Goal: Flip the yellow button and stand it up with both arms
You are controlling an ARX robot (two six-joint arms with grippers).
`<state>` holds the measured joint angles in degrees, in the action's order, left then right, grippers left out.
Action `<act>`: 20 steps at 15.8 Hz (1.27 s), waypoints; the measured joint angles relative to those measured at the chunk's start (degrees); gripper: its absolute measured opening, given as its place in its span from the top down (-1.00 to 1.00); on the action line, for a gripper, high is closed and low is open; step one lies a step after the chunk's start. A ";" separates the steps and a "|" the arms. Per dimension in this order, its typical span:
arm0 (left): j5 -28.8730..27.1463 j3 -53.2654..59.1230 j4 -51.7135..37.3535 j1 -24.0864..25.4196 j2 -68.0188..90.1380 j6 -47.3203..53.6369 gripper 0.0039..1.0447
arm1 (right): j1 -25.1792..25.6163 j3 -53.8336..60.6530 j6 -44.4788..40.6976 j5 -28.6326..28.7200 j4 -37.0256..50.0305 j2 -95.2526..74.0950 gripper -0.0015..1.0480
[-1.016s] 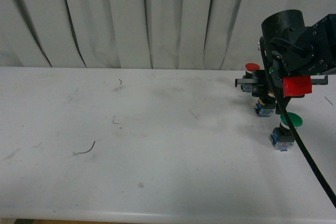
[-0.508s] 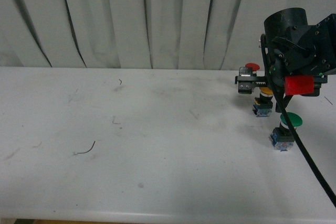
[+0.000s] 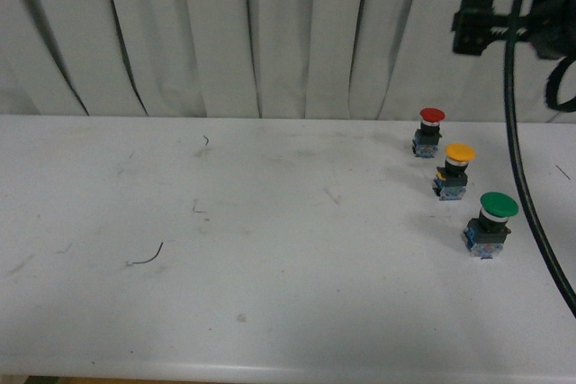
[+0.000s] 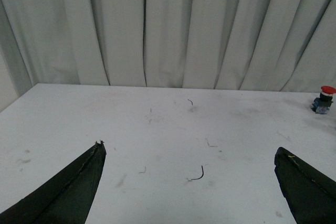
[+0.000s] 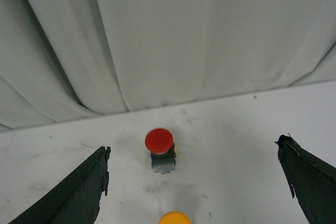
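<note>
Cable (image 3: pixel 531 195), thick and black, hangs down the right side of the front view from the right arm (image 3: pixel 513 15), whose dark bulk sits high at the upper corner, raised well above the table (image 3: pixel 270 267). The wrist view shows the right gripper (image 5: pixel 195 190): two black wedge-shaped fingers (image 5: pixel 73 195) spread wide apart, with nothing between them. The left gripper (image 4: pixel 191 182), out of the front view altogether, shows in its own wrist view with jaws likewise spread wide and empty, facing out across the bare left part of the table.

The yellow button (image 3: pixel 454 171) stands upright on its blue base, its round, matte orange-yellow cap on top, near the table's right side. It sits between the red button (image 3: pixel 429 130), just behind it, and the green button (image 3: pixel 490 223), nearer the front and with a broader cap; the three are close together but apart. The right wrist view catches only the top of the yellow cap at its lower edge, with the red button in full beyond it.

The tabletop is white, smooth and scuffed, with a small curled dark thread (image 3: pixel 146 257) on its left part. Pleated pale curtains (image 3: pixel 225 33) hang behind.
</note>
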<state>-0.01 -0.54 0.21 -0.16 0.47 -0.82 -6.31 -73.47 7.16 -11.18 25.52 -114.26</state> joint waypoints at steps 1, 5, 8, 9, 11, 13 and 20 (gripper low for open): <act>0.00 0.00 0.00 0.00 0.00 0.00 -0.88 | 0.92 6.93 -0.83 2.54 5.20 6.95 -0.88; 0.00 0.00 0.00 0.00 0.00 0.00 -0.88 | 5.31 29.40 -5.05 10.69 11.69 33.42 -0.47; 0.02 0.00 0.00 0.00 0.00 0.00 -0.88 | 6.62 50.10 -6.36 10.86 0.96 58.82 0.19; 0.00 0.00 0.00 0.00 0.00 0.00 -0.88 | 6.62 54.99 -6.62 10.97 -2.60 67.87 0.44; 0.00 0.00 0.00 0.00 0.00 0.00 -0.88 | 6.62 56.81 -6.71 10.97 -3.32 71.54 0.54; -0.02 0.00 0.00 0.00 0.00 0.00 -0.88 | 6.60 62.05 -6.78 11.04 -3.21 81.00 0.93; -0.02 0.00 0.00 0.00 0.00 0.00 -0.88 | 6.62 69.20 -6.86 11.02 -6.88 91.03 0.97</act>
<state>-0.03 -0.54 0.21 -0.16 0.47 -0.82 0.32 -4.27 0.30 -0.16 18.63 -23.22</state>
